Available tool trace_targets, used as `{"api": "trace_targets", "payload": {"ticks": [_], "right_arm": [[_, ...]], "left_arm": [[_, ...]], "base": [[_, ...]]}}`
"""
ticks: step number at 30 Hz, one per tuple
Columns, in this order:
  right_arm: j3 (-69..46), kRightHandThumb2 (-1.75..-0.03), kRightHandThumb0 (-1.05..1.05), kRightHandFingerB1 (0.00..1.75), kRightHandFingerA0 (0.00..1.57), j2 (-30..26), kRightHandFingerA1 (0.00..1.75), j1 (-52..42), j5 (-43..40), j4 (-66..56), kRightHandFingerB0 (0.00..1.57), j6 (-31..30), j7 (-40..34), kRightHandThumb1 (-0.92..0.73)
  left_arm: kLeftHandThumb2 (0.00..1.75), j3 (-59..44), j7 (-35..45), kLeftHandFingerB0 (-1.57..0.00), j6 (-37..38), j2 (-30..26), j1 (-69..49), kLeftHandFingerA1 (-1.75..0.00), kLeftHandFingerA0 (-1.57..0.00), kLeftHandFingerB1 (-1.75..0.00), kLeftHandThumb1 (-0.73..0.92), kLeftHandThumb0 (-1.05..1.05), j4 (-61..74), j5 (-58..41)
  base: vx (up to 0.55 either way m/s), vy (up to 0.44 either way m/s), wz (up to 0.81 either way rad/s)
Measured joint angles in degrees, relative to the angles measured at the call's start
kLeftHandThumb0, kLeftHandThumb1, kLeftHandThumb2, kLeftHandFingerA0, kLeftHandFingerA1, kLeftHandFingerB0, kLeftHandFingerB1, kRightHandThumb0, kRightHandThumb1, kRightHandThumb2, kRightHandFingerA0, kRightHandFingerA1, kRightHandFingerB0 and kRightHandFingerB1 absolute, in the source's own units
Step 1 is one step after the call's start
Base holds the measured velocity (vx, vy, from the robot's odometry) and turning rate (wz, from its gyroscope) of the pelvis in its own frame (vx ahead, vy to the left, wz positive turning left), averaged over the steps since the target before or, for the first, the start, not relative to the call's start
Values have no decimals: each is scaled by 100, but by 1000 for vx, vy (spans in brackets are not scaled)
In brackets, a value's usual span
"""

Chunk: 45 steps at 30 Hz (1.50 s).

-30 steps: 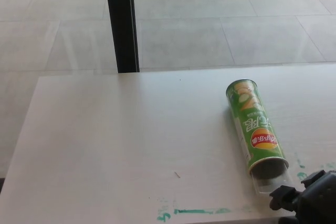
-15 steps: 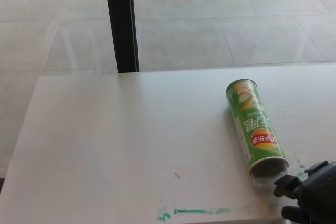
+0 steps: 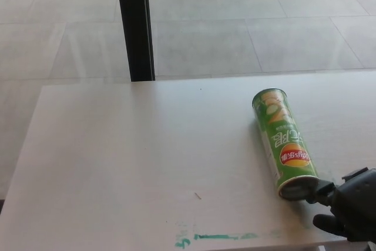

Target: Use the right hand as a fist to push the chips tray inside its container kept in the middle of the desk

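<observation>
A black post (image 3: pixel 134 24) rises behind the far left part of a pale white desk (image 3: pixel 129 157), with grey floor tiles (image 3: pixel 235 22) spread beyond it. Along the desk's near edge runs a smeared green streak (image 3: pixel 217 237), and a small dark fleck lies just above it on the bare top.

To the right of centre, a green chips container (image 3: pixel 284 141) lies on its side, its closed end pointing away from the camera and its open mouth turned toward the near right corner. The clear chips tray (image 3: pixel 298 191) shows only at that mouth, sitting almost wholly inside the tube.

At the bottom right corner, the robot's black right hand (image 3: pixel 346 208) comes in low over the desk, its fingers curled in and bunched together like a fist, gripping nothing. Its leading knuckle meets the rim of the container's mouth. The left hand does not appear.
</observation>
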State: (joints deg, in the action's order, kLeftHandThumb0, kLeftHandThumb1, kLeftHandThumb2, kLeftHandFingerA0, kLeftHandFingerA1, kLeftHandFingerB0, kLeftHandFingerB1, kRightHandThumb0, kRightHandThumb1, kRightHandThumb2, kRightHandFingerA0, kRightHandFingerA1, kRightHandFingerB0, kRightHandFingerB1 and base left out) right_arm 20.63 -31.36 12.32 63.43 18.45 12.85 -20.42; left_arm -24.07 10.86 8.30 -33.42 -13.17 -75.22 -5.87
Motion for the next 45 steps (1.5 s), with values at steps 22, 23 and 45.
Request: {"api": "trace_targets", "payload": {"ticks": [22, 23, 45], "right_arm": [[81, -75, -72, 55, 95, -132, 155, -412, -235, -602, 60, -127, 30, -92], [49, -72, -73, 52, 94, -234, 157, -540, -261, -804, 62, -101, 56, -92], [-1396, -68, -65, 50, 96, -1159, 117, -1734, -1705, -3252, 61, 432, 1136, -92]], "left_arm": [[146, -40, 13, 0, 35, 0, -4, -129, -89, -75, 64, -93, -10, -2], [144, -35, 13, 0, 42, 1, -8, -127, -86, -75, 63, -89, -8, -2], [138, -51, 15, 0, 44, 1, 17, -115, -75, -70, 57, -79, 2, 1]], "base": [[0, 0, 0], [0, 0, 0], [0, 0, 0]]}}
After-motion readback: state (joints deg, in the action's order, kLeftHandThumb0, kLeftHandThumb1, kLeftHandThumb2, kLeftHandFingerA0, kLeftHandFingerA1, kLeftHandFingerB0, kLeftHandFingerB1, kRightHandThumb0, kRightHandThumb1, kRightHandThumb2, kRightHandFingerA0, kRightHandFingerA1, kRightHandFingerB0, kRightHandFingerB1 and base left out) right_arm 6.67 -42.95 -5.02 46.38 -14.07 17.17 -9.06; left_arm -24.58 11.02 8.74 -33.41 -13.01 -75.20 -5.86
